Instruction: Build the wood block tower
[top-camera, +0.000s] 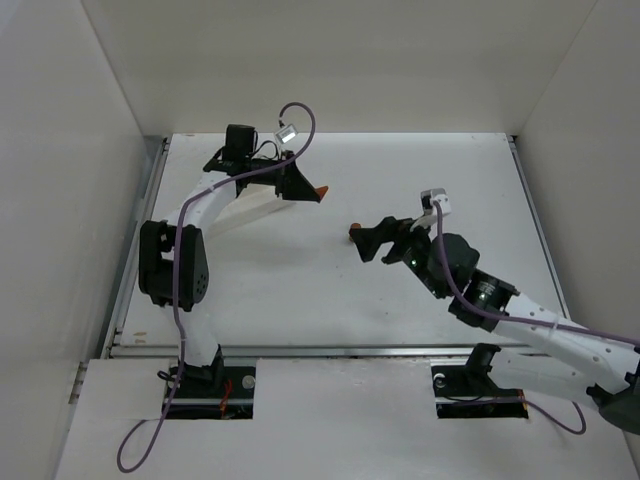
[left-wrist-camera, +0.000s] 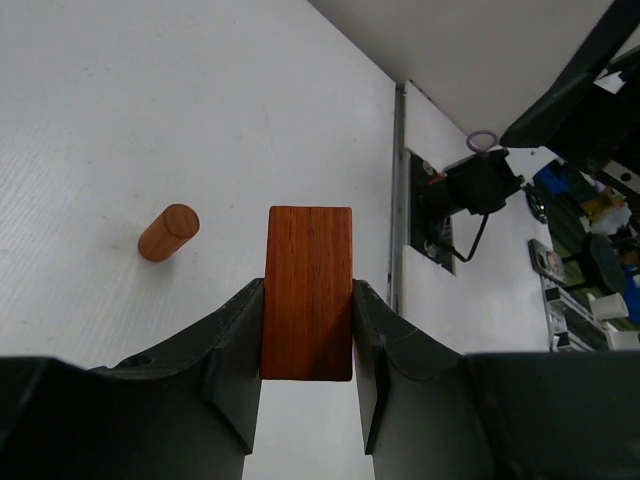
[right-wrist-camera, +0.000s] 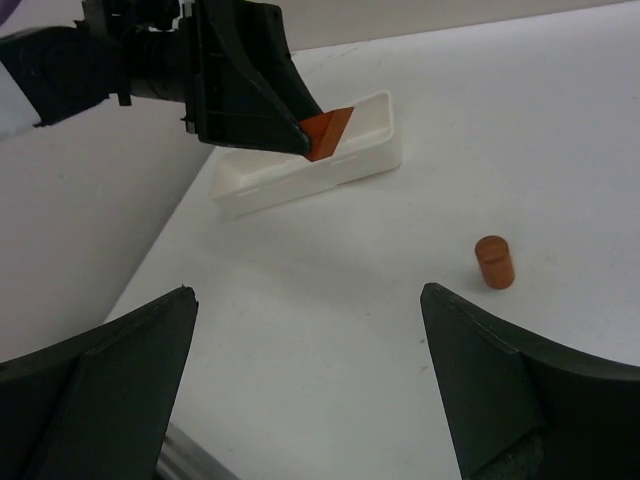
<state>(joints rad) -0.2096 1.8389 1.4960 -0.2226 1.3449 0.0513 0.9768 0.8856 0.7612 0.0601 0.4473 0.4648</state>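
Left: your left tool (left-wrist-camera: 307, 300) is clamped on a triangular wood block (left-wrist-camera: 310, 250); the jaws press its two triangular ends and leave the sloping faces bare; judged, this grip lets you lay it on as a cap. The block hangs raised off the desk (top-camera: 300, 290), near one end of the long white tray (right-wrist-camera: 372, 148).

Centre: one short cylinder block (right-wrist-camera: 493, 262) stands upright on the desk, well apart from the tray; likely the post that the triangular piece goes on.

Right: your right tool (right-wrist-camera: 310, 390) is spread wide and grips nothing; the cylinder sits ahead of it, not between its fingers; probably posted there to steady or nudge the post, though that is a guess.

Count: wood blocks seen, two (one triangular, one cylinder); trays, one; tools, two; tower, none stacked yet. The tray's interior is partly hidden behind the left tool; cannot tell whether more pieces lie in it.
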